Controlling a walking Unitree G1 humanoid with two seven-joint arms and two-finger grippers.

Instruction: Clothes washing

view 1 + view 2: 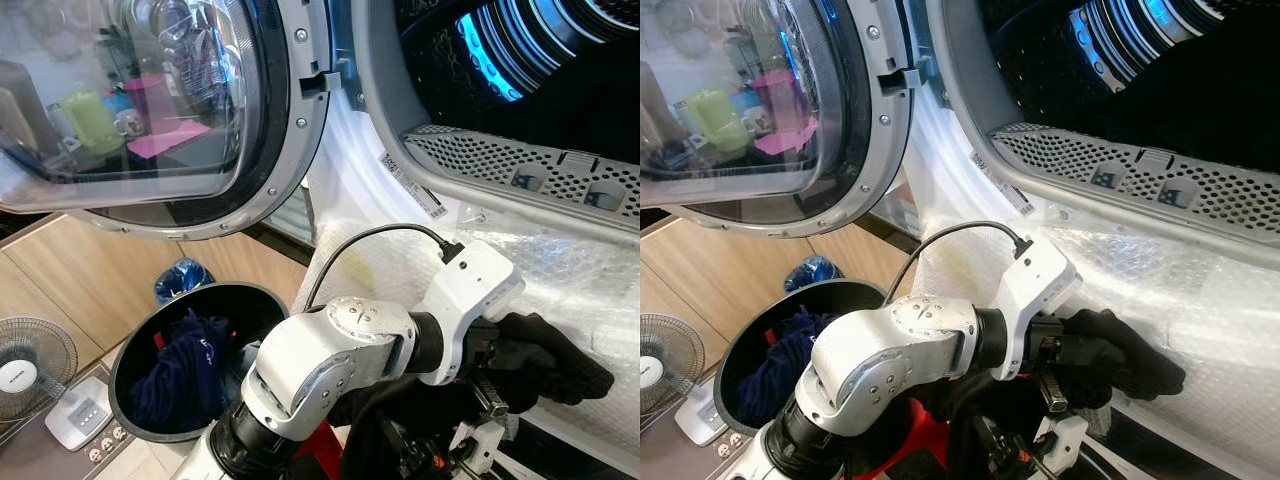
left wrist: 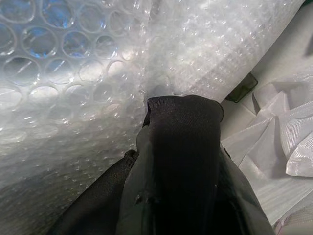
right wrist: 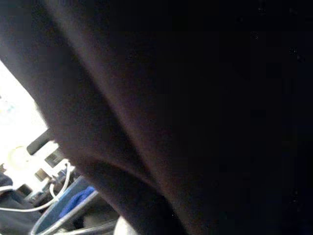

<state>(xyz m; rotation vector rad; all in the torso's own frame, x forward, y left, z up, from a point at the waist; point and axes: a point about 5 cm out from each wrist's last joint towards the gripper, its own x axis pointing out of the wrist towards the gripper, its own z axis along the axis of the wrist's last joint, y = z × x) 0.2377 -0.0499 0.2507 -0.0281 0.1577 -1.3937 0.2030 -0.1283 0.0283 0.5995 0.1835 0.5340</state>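
Left eye view puts the left gripper (image 1: 505,375) low at the right, just in front of the washer's bubble-wrapped front panel (image 1: 560,275), with its fingers buried in a black garment (image 1: 555,365). The cloth hides the fingers, so I cannot tell how wide they stand; since the garment hangs off the wrist and is bunched around the tool, my judgement is that it is being held.

The left wrist view shows the same black cloth draped straight over the tool, its folded tip touching the bubble wrap (image 2: 73,73). The garment's long axis runs left to right, from the wrist outward to a lobe at the far right, and more dark cloth trails down below the arm.

What the coming move turns on is height. The open drum (image 1: 560,70) lies above and beyond the gripper, behind the perforated grey lip (image 1: 520,165) of the opening. The garment sits under that lip, pressed against the panel rather than over it, so it likely has to rise before going in.

The left arm is the nearer one to the opening. The right wrist view is mostly dark cloth close to the lens, so the right gripper's state cannot be read.

Near left, a black round basket (image 1: 135,350) holds a dark blue garment (image 1: 180,375), under the open washer door (image 1: 150,100).
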